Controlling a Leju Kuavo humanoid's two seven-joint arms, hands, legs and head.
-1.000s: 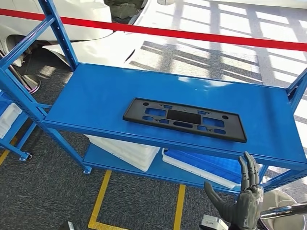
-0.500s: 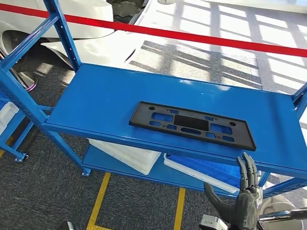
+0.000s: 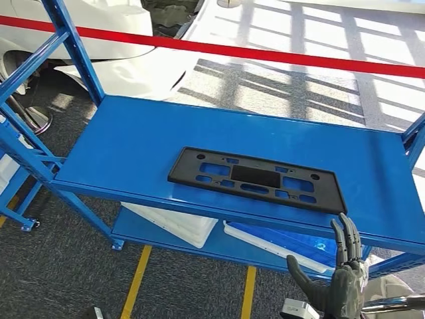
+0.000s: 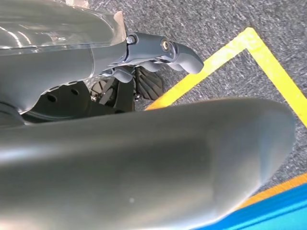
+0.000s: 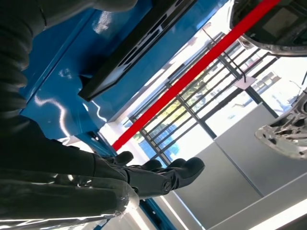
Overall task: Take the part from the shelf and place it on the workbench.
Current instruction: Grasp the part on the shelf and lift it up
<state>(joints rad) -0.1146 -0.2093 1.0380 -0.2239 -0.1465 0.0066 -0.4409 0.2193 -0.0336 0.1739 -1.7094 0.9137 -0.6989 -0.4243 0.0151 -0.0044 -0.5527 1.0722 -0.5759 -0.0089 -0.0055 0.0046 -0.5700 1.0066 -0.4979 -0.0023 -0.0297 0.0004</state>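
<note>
The part (image 3: 256,179), a long flat black plate with cut-outs, lies on the top board of the blue shelf (image 3: 125,146), near its front edge. My right hand (image 3: 340,276) is raised in front of and below that edge, by the part's right end, fingers spread upward and holding nothing. In the right wrist view, its dark fingers (image 5: 163,175) stretch out under the shelf (image 5: 65,72), with the part (image 5: 137,48) beyond them. My left hand (image 4: 152,62) hangs over the grey floor, thumb sticking out, nothing in it.
On the lower board lie a white tray (image 3: 170,219) and a blue-and-white tray (image 3: 281,239). Blue uprights (image 3: 70,46) stand at the shelf's left end. A red barrier band (image 3: 250,52) and a white car (image 3: 100,26) are behind. Yellow lines (image 3: 133,282) mark the floor.
The whole picture has shifted a little, so the camera moved. The part lies still on the shelf. My right hand stays raised and empty below the front edge.
</note>
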